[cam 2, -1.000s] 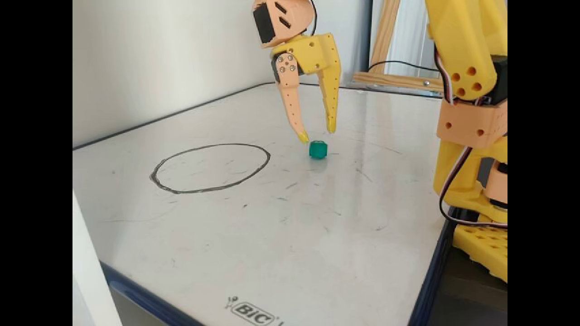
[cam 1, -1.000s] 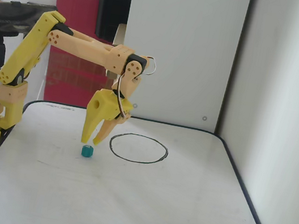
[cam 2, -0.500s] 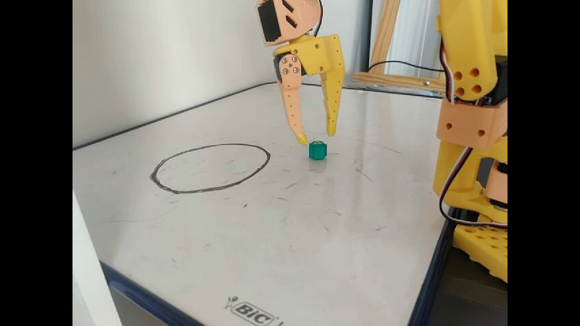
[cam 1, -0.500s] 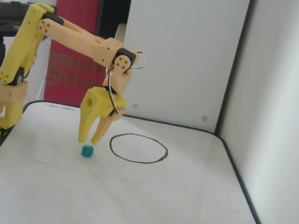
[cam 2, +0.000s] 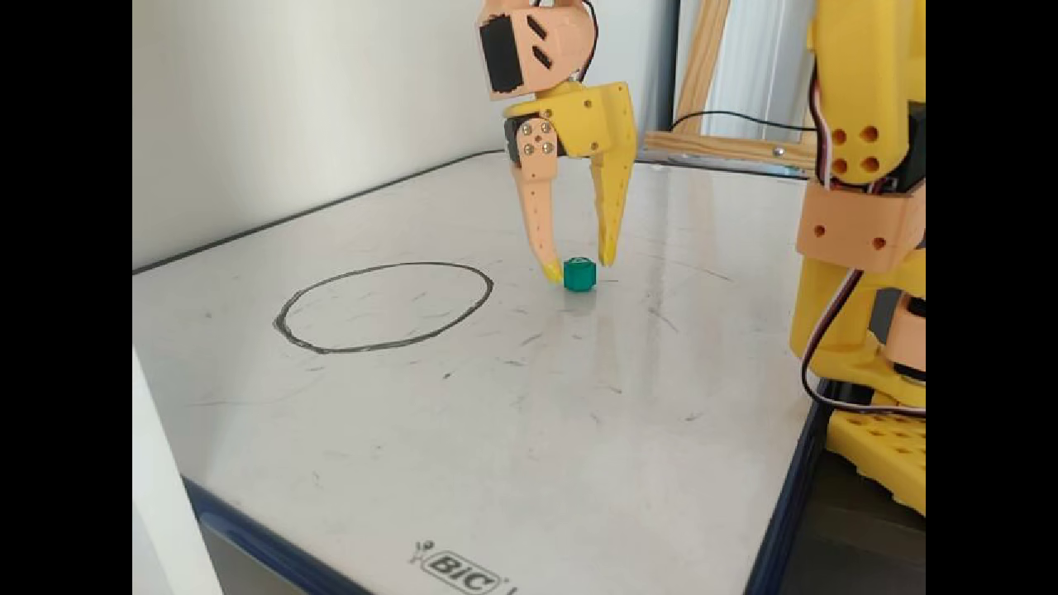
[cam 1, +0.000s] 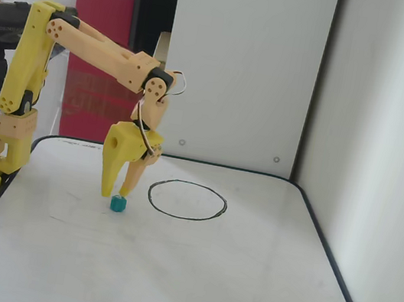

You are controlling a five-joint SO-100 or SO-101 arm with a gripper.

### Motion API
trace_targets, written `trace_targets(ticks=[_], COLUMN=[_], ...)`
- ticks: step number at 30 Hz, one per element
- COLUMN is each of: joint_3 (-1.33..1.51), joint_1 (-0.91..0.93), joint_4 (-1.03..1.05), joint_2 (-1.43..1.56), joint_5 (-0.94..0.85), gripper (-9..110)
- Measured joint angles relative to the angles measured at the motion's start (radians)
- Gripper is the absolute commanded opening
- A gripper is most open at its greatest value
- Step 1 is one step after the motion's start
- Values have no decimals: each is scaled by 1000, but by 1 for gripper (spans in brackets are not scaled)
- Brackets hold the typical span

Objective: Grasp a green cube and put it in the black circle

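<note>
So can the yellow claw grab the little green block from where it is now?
Probably yes. The gripper is open, with one finger on each side of the green block, and nothing else on the whiteboard stands between them. Closing should catch it, though the block is tiny and could slip.

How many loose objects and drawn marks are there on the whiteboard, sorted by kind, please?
Small teal-green cubes: 1
Hand-drawn black oval outlines: 1
Total: 2
</note>
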Motion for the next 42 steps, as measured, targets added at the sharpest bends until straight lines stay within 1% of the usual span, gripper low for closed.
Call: trace_targets(ticks=[13, 25, 32, 39, 42], joint_3=[12, -31, -31, -55, -97], joint_1=[-11, 38, 37, 35, -8], joint_4=[-48, -48, -54, -69, -9], joint_2=[0, -14, -14, -20, 8], joint_5=[0, -32, -32, 26, 84], gripper=[13, 12, 0, 0, 0])
